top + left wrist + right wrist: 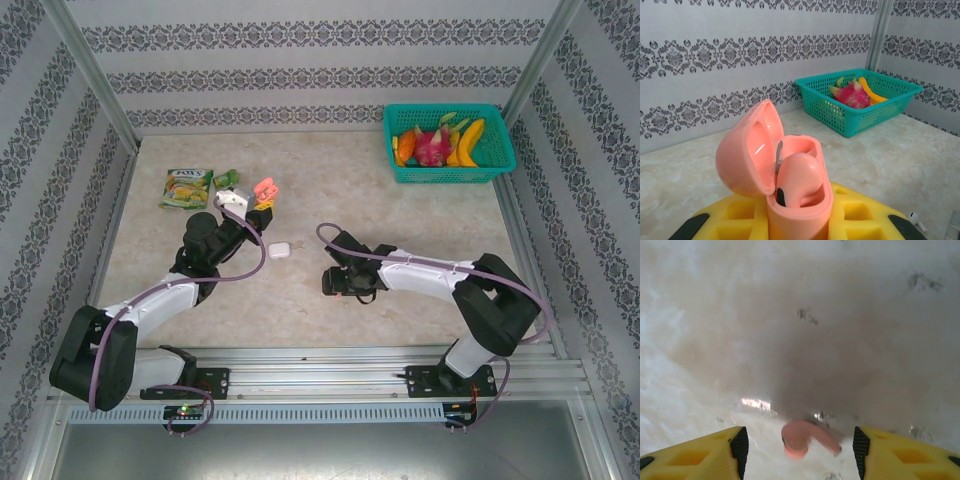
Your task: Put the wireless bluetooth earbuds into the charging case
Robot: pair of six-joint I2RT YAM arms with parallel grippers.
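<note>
Right wrist view: the pink earbud (805,436) lies on the table (850,315) between the jaws of the empty, half-open right gripper (799,455), stem pointing right.

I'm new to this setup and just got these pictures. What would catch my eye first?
An open salmon-pink charging case, one pink earbud seated inside, is gripped by the left gripper. A loose pink earbud lies on the table between the open fingers of the right gripper; a teal fruit basket sits in the far right corner.
</note>
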